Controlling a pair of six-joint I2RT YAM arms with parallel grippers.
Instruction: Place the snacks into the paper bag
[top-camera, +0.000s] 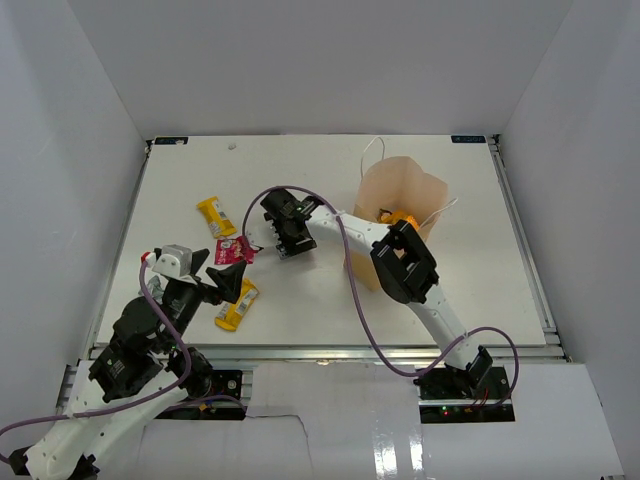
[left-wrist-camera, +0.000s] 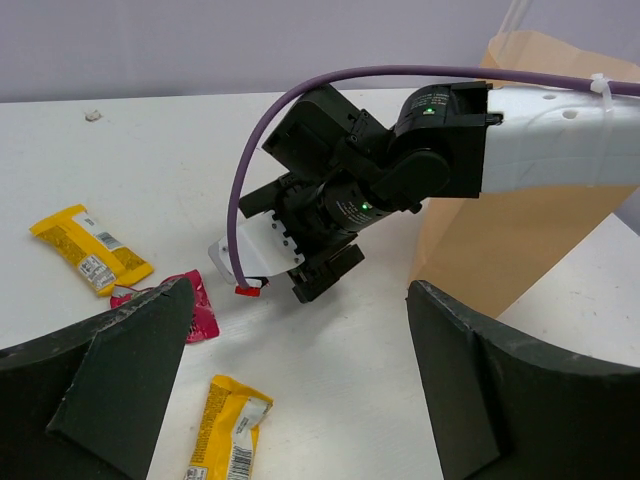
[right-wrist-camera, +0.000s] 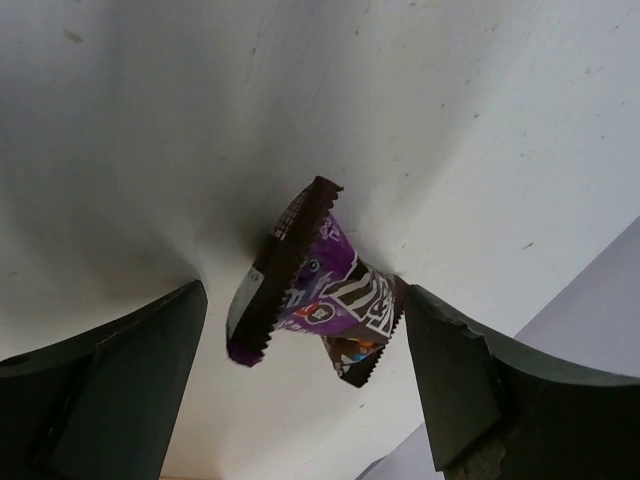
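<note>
My right gripper (top-camera: 288, 238) reaches over the table's middle and points down, open. In the right wrist view (right-wrist-camera: 303, 335) a crumpled dark purple bar (right-wrist-camera: 310, 285) lies between its fingers, touching the right finger (right-wrist-camera: 450, 380) and apart from the left one. My left gripper (top-camera: 222, 278) is open and empty; in its own view (left-wrist-camera: 300, 400) it hovers above a yellow bar (left-wrist-camera: 225, 430). A pink packet (top-camera: 235, 250) and another yellow bar (top-camera: 215, 214) lie nearby. The brown paper bag (top-camera: 385, 190) stands at the right with an orange-yellow pouch (top-camera: 401, 219) inside.
The right arm (top-camera: 420, 285) passes in front of the bag and its purple cable (top-camera: 352, 290) loops over the table. White walls enclose the table on three sides. A white cord handle (top-camera: 372, 150) sticks out behind the bag.
</note>
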